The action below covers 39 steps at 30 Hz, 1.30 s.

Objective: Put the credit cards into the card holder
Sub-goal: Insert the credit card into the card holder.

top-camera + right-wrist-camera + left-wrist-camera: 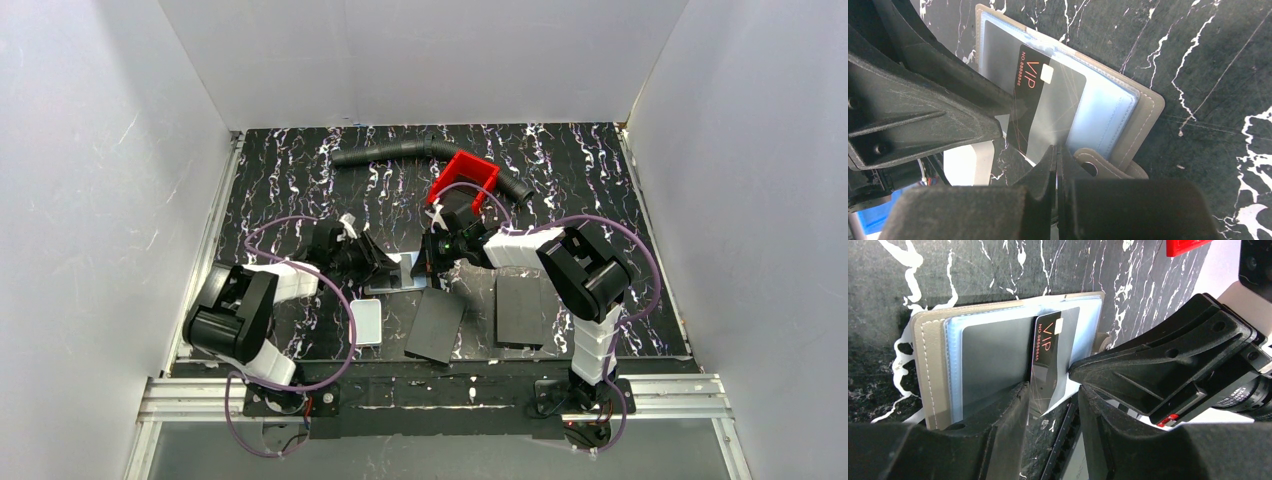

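Lying open at the middle of the bench (973, 270), between the two arms and just far-right of a white box (366, 322), the card holder (933, 355) is taking in one dark card (1050, 340) marked VIP. The card is sitting partway inside a clear pocket (1108, 115), and the end towards the left arm appears to be sticking out of it. Judging from this, the task is under way but not finished, and this card is probably needing a last push to seat. No other loose cards are showing in any view, so how many are waiting cannot be told.

The left fingers (998, 432) are standing partly apart, with the card's protruding end in the gap between them. The card is leaning against the inner face of one finger and is not being pinched. The right fingers (1040, 177) are pressing fully together with nothing between them. Their tips are bearing down at the holder's edge beside the clasp tab (1093, 167), seemingly pinning the holder to the bench.
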Each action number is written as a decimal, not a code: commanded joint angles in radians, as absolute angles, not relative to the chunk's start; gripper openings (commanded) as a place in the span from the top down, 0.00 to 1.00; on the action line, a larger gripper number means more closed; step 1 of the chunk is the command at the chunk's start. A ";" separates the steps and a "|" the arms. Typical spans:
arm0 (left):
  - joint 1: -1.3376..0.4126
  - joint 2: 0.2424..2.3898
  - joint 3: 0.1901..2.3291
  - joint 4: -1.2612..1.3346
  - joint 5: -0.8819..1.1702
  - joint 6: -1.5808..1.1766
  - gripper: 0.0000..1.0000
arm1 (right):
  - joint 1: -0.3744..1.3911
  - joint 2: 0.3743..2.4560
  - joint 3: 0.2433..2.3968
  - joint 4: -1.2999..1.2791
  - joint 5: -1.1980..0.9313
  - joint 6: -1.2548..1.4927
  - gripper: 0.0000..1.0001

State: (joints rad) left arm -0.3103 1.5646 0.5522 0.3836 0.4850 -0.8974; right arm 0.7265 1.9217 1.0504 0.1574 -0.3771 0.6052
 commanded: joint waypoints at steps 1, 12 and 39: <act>-0.337 1.574 0.591 0.305 0.421 -0.853 0.60 | 0.722 1.930 1.035 0.146 -0.369 0.597 0.99; -0.414 1.578 0.656 0.227 0.369 -0.833 0.59 | 0.722 1.922 1.023 0.164 -0.365 0.610 0.99; -0.414 1.601 0.688 0.188 0.370 -0.800 0.59 | 0.655 1.855 1.092 -0.035 -0.335 0.503 0.82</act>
State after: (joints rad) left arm -0.4099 1.5833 0.6544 0.2417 0.3698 -0.8337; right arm 0.6521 1.8229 1.0840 -0.0742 -0.3019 0.5110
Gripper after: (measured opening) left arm 0.407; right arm 0.179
